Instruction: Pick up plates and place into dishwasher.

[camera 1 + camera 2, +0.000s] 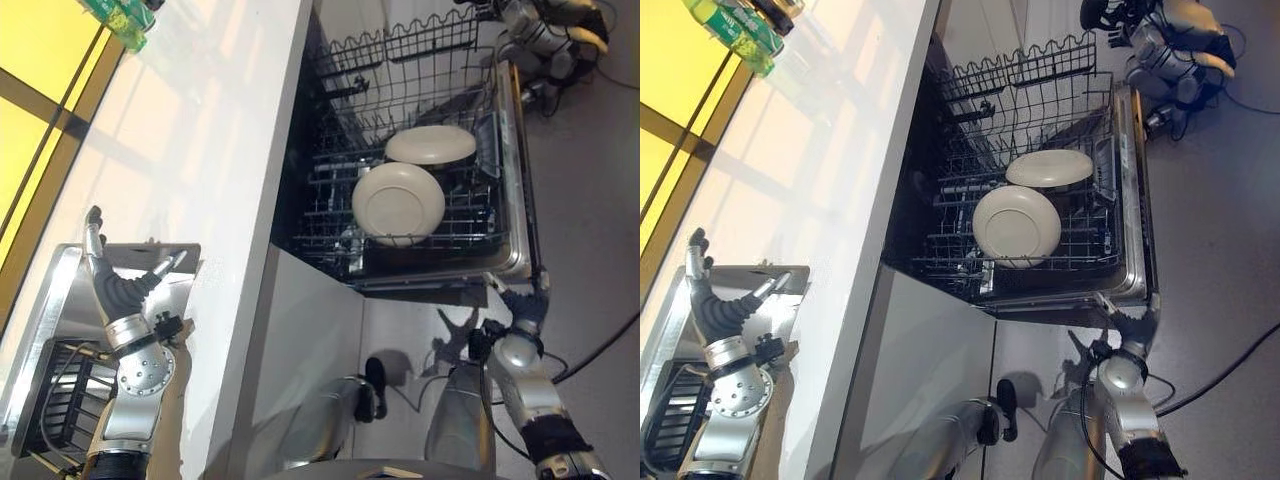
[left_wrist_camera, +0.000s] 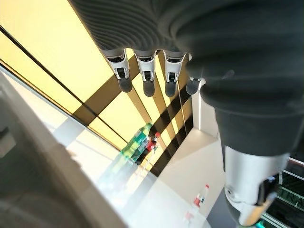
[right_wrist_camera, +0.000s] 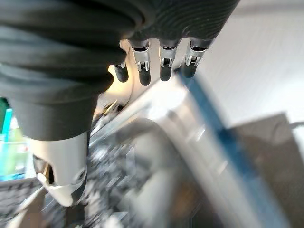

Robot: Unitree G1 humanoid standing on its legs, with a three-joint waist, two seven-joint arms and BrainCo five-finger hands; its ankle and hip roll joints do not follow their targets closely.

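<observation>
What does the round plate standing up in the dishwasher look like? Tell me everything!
The standing plate is round, cream-coloured and plain, smooth like ceramic, with a shallow sunken middle and a wide rim. It stands on edge in the black wire rack of the open dishwasher, its face towards the camera. A second cream plate lies tilted just behind it. Neither hand touches it.

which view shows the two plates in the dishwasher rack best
The left eye view: both plates sit large and unobstructed in the lower rack, rims clear. The right eye view shows the same pair slightly smaller. The right wrist view gives a blurred stretch of rack with no plate discernible; the left wrist view looks toward the window instead.
</observation>
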